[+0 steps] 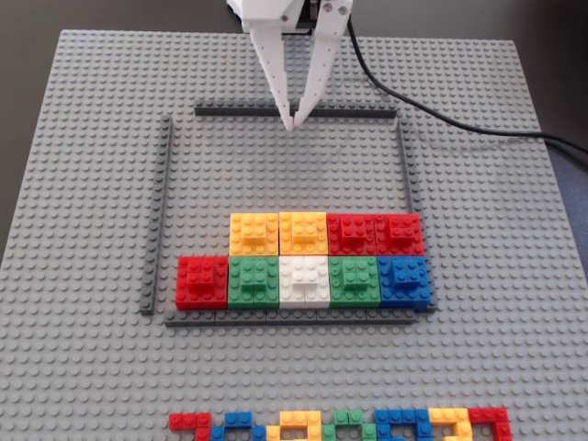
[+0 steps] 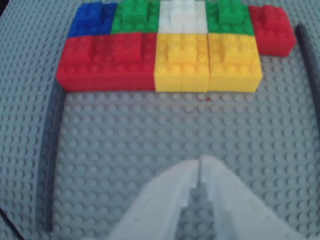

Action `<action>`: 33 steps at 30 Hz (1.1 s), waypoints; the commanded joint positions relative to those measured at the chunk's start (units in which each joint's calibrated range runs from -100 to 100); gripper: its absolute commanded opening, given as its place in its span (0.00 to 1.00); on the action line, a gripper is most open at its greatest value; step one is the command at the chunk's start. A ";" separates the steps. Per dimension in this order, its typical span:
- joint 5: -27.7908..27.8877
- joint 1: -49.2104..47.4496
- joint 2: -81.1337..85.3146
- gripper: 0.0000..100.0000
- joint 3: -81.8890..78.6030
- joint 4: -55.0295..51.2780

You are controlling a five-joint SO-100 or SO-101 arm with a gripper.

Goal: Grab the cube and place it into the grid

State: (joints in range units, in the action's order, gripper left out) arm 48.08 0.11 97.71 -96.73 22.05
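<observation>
My white gripper (image 1: 293,118) hangs over the far side of the dark-framed grid (image 1: 165,202), its fingertips touching, shut and empty. In the wrist view the gripper (image 2: 200,162) shows tips closed with only baseplate studs beneath. Several cubes fill the grid's near part: a back row of yellow (image 1: 254,232), yellow, red, red (image 1: 399,232), and a front row of red (image 1: 201,280), green, white (image 1: 304,279), green, blue (image 1: 403,279). The wrist view shows the same cubes ahead, such as yellow (image 2: 181,61) and red (image 2: 107,61).
The grey studded baseplate (image 1: 83,184) covers the table. A row of loose coloured bricks (image 1: 340,425) lies at the near edge. A black cable (image 1: 432,115) runs off to the right behind the arm. The grid's far half is bare baseplate.
</observation>
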 commanded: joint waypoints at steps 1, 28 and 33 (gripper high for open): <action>0.63 0.66 2.20 0.00 -3.18 1.10; -1.66 -0.07 2.29 0.00 -3.18 -4.61; -1.81 -0.07 2.29 0.00 -3.18 -5.05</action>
State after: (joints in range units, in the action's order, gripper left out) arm 46.57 0.47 97.71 -99.38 17.17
